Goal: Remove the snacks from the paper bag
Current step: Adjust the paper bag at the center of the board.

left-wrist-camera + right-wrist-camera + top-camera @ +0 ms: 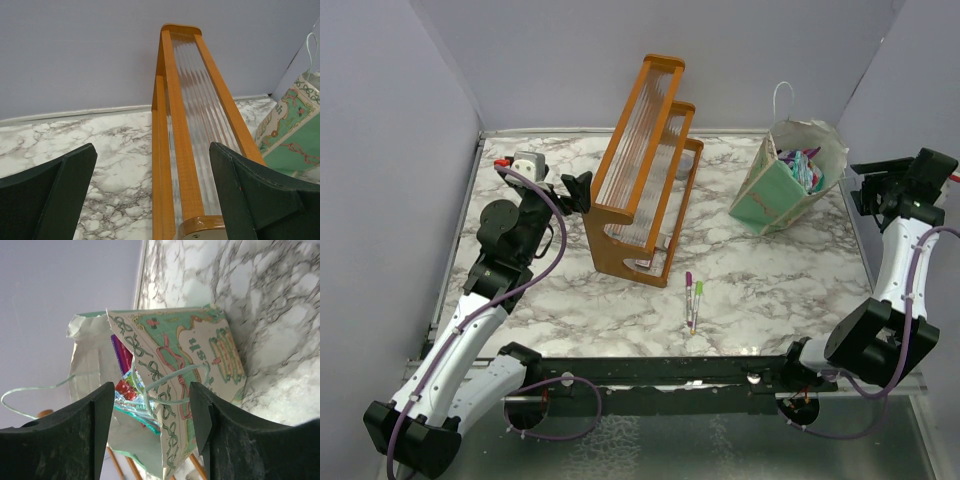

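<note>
Paper bag (770, 195) leans far right, snacks (804, 165) inside; right gripper (856, 192) beside its mouth, fingers part-open and empty, should enter clear of the cord handle (175, 372); left gripper (152, 147) gapes wide, empty.

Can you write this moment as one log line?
left gripper: open, near rack | right gripper: open, facing paper bag | snacks: inside bag

You have bright, even light from above: shadows beside the rack (620, 240) on the marble surface (770, 290) are faint and soft. Both wrist views look slightly soft.
</note>
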Motion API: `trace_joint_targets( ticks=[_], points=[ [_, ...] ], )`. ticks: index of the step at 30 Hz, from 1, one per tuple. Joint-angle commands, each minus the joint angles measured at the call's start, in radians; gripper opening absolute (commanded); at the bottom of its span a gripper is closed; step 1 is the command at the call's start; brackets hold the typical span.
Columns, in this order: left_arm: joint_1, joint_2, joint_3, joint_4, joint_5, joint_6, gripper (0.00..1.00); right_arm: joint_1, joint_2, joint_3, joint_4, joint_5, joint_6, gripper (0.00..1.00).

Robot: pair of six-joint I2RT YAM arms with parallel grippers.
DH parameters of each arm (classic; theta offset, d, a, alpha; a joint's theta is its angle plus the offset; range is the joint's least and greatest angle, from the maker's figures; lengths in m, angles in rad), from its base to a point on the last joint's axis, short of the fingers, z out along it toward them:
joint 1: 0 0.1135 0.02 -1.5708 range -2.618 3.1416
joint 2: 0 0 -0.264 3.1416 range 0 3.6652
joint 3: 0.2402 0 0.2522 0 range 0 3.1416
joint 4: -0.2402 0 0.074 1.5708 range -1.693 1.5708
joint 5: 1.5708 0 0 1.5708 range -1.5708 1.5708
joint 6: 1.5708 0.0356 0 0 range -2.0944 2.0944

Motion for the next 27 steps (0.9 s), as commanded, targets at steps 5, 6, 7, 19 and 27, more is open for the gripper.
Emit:
trace_joint_targets(
  ticks=[5,6,7,19,27],
  points=[
    [-0.002,-0.003,0.021,0.021,0.025,-0.008,0.99,-0.001,0.01,-0.033,0.094,-0.07,0.084,0.54],
    [-0.002,-0.002,0.021,0.02,0.025,-0.008,0.99,-0.001,0.014,-0.036,0.1,-0.069,0.09,0.54],
    [-0.002,-0.002,0.021,0.021,0.025,-0.008,0.99,-0.002,0.019,-0.039,0.109,-0.067,0.098,0.54],
    [-0.002,0.009,0.021,0.02,0.023,-0.005,0.99,-0.002,0.1,-0.053,0.196,-0.052,0.161,0.46],
    [-0.002,0.018,0.022,0.022,0.031,-0.007,0.99,-0.002,0.099,-0.046,0.233,-0.058,0.168,0.04]
  ],
)
